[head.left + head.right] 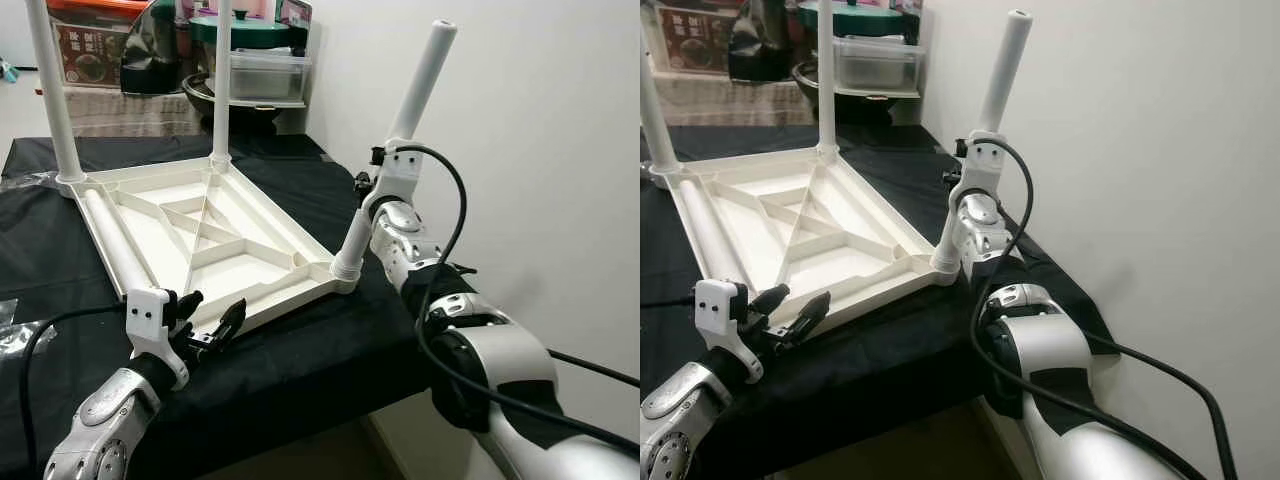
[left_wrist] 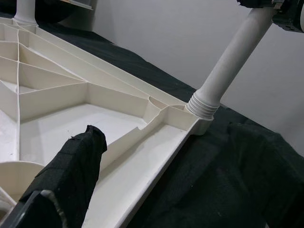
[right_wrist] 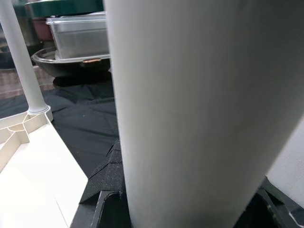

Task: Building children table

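Black cloth (image 1: 300, 365) beside white wall (image 1: 540, 120)

The underside of a white plastic tabletop (image 2: 95, 102) is seen lying on a black cloth (image 2: 228, 175), its raised ribs dividing the surface into triangular and four-sided cells. At its near corner a white leg (image 2: 235, 59) is seated in a ribbed collar (image 2: 203, 105) and is tilted away from the tabletop. The middle of this leg is met by a dark part at the picture's edge (too little of it is visible to be identified). One black padded finger (image 2: 71, 178) of the left gripper is seen close to the camera, above the tabletop's edge. A second leg (image 2: 26, 9) is partly visible at the far corner. A pale wall (image 2: 166, 33) is seen behind.
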Available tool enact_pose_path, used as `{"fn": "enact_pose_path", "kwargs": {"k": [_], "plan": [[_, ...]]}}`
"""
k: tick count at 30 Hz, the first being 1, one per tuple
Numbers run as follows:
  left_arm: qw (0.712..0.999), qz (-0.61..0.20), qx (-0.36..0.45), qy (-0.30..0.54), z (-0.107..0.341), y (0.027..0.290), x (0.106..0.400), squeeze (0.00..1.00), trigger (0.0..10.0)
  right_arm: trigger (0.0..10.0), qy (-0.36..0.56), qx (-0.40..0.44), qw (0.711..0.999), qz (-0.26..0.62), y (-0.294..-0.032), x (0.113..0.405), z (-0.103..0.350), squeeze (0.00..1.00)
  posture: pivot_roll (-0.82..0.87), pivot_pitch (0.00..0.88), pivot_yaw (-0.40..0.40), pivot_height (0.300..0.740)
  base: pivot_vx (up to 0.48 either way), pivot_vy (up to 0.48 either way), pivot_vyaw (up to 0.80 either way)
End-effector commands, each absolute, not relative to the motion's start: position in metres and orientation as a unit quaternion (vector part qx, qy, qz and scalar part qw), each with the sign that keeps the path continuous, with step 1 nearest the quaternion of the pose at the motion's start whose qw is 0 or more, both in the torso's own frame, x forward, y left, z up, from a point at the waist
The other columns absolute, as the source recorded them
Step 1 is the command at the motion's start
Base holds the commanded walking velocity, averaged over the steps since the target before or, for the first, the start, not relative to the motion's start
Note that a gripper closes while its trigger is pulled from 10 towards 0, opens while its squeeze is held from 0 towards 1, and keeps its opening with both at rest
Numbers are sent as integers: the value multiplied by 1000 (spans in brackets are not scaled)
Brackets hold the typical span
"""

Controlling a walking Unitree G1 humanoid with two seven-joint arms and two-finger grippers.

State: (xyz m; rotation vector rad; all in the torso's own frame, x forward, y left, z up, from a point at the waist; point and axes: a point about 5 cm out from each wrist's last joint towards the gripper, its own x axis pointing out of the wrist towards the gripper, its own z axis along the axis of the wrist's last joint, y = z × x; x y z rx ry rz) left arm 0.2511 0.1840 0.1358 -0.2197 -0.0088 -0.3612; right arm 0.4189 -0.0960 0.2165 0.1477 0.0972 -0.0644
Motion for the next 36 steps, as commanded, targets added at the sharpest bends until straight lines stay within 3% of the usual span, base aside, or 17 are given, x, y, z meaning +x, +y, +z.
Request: {"fn": "enact_pose_path", "kwargs": {"k": [1,15,24,25,26,27,28,29,30,36], "plan": [[976,-184,-115,4,132,179,253,0,10000,0,175,77,981,-41,-90,404,158,0,45,0,-162,740,0,0,0],[975,-187,-119,3,132,175,254,0,10000,0,177,92,973,-115,-83,404,168,0,48,0,-173,740,0,0,0],[974,-189,-121,3,131,172,254,0,10000,0,159,99,978,-87,-73,409,187,0,47,0,-178,740,0,0,0],[974,-189,-121,3,130,171,255,0,10000,1373,155,93,981,-77,-72,410,190,0,47,0,-178,740,0,0,0],[974,-189,-121,4,130,171,255,0,10000,2039,153,88,982,-65,-70,410,192,0,47,0,-178,740,0,0,0],[974,-189,-121,4,130,171,255,0,10000,2039,153,88,982,-65,-70,410,192,0,47,0,-178,740,0,0,0],[974,-189,-121,4,130,171,255,0,10000,4196,154,84,983,-52,-68,410,192,0,47,0,-180,740,0,0,0],[974,-189,-121,4,130,171,255,0,10000,4196,154,84,983,-52,-68,410,192,0,47,0,-180,740,0,0,0],[975,-189,-121,4,129,171,255,0,10000,10000,155,77,984,-34,-65,410,192,0,47,0,-181,740,0,0,0],[975,-189,-121,5,128,171,255,0,10000,10000,160,74,984,-24,-64,410,190,0,47,0,-180,740,0,0,0]]}}
